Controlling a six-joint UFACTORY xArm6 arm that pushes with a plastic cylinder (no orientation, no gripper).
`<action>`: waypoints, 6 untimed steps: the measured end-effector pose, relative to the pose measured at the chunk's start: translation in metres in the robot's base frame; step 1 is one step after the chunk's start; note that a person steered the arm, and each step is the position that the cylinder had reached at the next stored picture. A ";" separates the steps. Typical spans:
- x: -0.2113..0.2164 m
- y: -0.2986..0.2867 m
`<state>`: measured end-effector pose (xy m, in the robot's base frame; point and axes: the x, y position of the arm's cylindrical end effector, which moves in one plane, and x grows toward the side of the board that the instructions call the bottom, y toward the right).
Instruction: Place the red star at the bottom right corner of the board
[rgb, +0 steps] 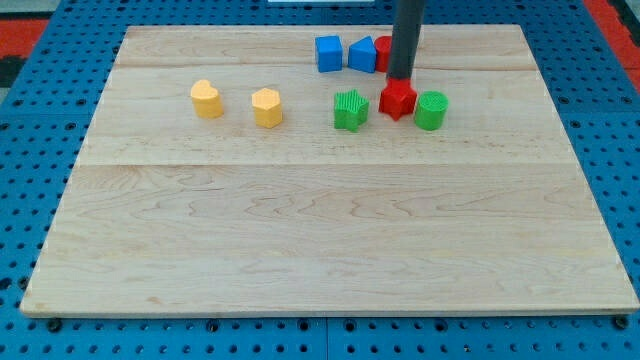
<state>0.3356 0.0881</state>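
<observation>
The red star (397, 99) lies near the top of the wooden board (330, 240), right of centre, between a green star (350, 110) on its left and a green cylinder (431, 110) on its right. My tip (401, 77) stands just above the red star's top edge, touching or nearly touching it. Behind the rod a second red block (383, 53) is partly hidden.
A blue cube (328, 53) and a blue block (362, 54) sit near the top edge, left of the rod. Two yellow blocks (207, 99) (267, 107) lie to the left. A blue pegboard (620, 150) surrounds the board.
</observation>
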 end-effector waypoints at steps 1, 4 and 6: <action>0.066 -0.007; 0.134 -0.063; 0.159 0.022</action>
